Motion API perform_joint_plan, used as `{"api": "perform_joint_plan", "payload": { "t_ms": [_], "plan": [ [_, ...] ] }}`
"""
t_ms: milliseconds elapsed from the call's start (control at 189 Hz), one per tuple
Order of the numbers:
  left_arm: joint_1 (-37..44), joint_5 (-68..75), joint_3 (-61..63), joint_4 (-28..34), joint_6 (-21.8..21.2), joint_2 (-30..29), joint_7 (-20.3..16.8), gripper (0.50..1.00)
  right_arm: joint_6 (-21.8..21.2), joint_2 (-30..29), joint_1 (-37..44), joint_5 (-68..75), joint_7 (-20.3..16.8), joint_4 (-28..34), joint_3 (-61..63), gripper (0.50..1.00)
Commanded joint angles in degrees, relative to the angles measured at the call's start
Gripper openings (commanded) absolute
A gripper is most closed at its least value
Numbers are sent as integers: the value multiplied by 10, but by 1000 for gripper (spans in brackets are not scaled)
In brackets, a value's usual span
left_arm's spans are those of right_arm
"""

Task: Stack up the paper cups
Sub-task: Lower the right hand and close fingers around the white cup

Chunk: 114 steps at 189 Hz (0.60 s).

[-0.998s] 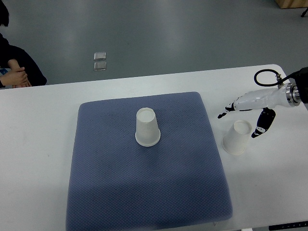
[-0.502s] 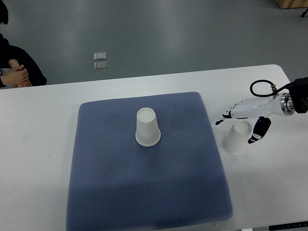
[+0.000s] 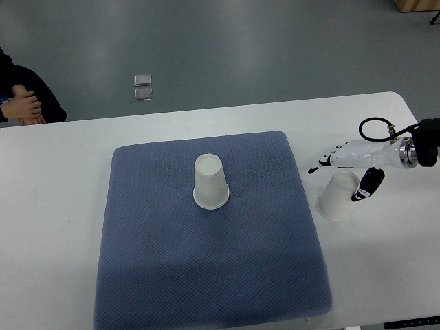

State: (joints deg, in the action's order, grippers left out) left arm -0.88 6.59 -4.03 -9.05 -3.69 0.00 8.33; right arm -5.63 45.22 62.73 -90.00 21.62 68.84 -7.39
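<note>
Top view looks steeply down on a white table (image 3: 55, 206) with a blue-grey padded mat (image 3: 206, 275) laid across its middle. One white paper cup (image 3: 210, 181) stands upside down near the centre of the mat, its wide rim on the fabric and its closed base facing up. A second paper cup (image 3: 337, 196) sits off the mat on the bare table, just beside the mat's right edge, also inverted and tilted slightly. The right hand (image 3: 347, 168) comes in from the picture's right edge on a white forearm with a black cable looped above the wrist. It hangs over the top of that second cup with its fingers spread wide: the dark fingertips (image 3: 314, 169) reach out on the cup's left side, toward the mat, while the thumb (image 3: 366, 187) points down on the cup's right side. The cup lies between them, and the thumb looks close against its wall, though whether it truly touches cannot be told. The hand grips nothing. At the far left edge a person (image 3: 20, 96) in dark clothes sits behind the table with hands clasped. On the grey floor beyond lie two small pale square objects (image 3: 143, 87)
</note>
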Motion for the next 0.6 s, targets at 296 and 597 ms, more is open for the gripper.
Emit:
{"api": "perform_joint_plan", "payload": {
  "t_ms": [296,597],
  "plan": [
    [0,0,0,0,0,0,0,1000,6,0,-13,0,0,-1,0,885],
    [0,0,0,0,0,0,-1,1000,6,-5,-21,0,0,-5,0,854]
  ]
}}
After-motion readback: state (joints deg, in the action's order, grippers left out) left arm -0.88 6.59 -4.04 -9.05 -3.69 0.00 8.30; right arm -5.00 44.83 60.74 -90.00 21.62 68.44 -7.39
